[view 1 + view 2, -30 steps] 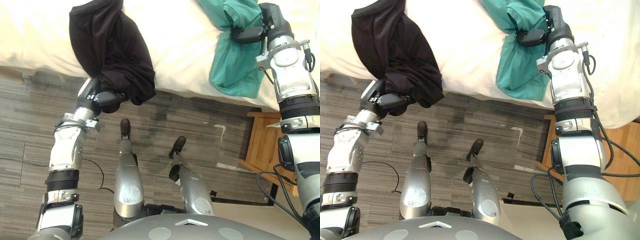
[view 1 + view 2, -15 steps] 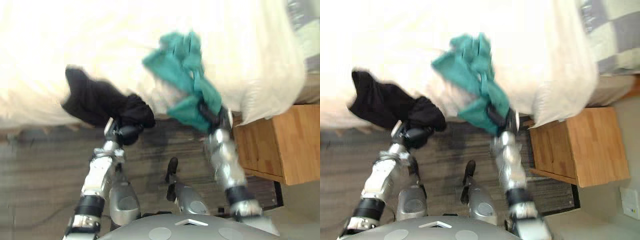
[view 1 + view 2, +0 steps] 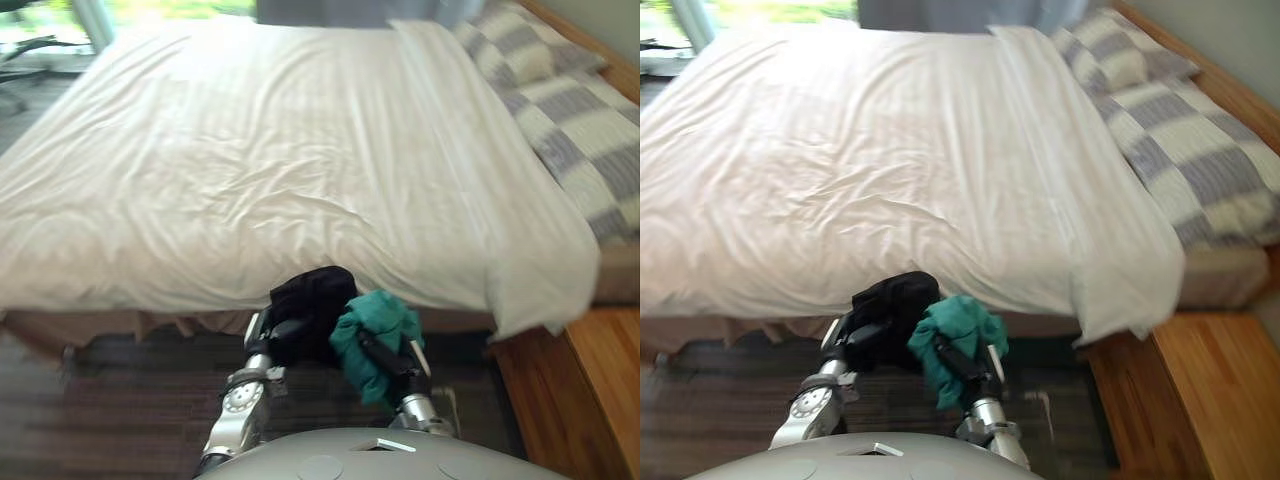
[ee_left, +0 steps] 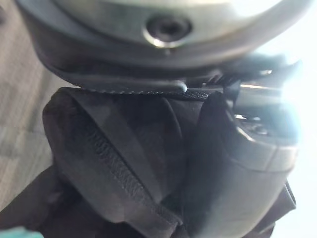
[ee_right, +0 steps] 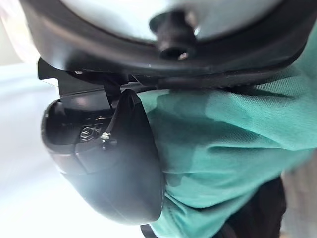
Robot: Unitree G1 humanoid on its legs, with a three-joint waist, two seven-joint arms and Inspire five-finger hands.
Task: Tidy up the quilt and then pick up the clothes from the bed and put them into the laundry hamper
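A white quilt (image 3: 280, 170) lies spread flat over the bed. Below its near edge, in front of my body, my left hand (image 3: 266, 332) is shut on a bunched black garment (image 3: 310, 300). Beside it my right hand (image 3: 384, 353) is shut on a crumpled teal garment (image 3: 372, 325). The two bundles touch each other. In the left wrist view the thumb (image 4: 237, 168) presses into black cloth (image 4: 119, 158). The right wrist view has the thumb (image 5: 109, 158) clamped against teal cloth (image 5: 228, 144).
Grey-and-cream checked pillows (image 3: 565, 110) lie along the bed's right side against a wooden headboard (image 3: 590, 45). A wooden nightstand (image 3: 595, 390) stands at the lower right. Dark carpet (image 3: 120, 410) runs along the bed's near side.
The camera has swung up, so the whole bed now shows. Both hands have pulled their garments off the bed's edge and come together low in front of me.
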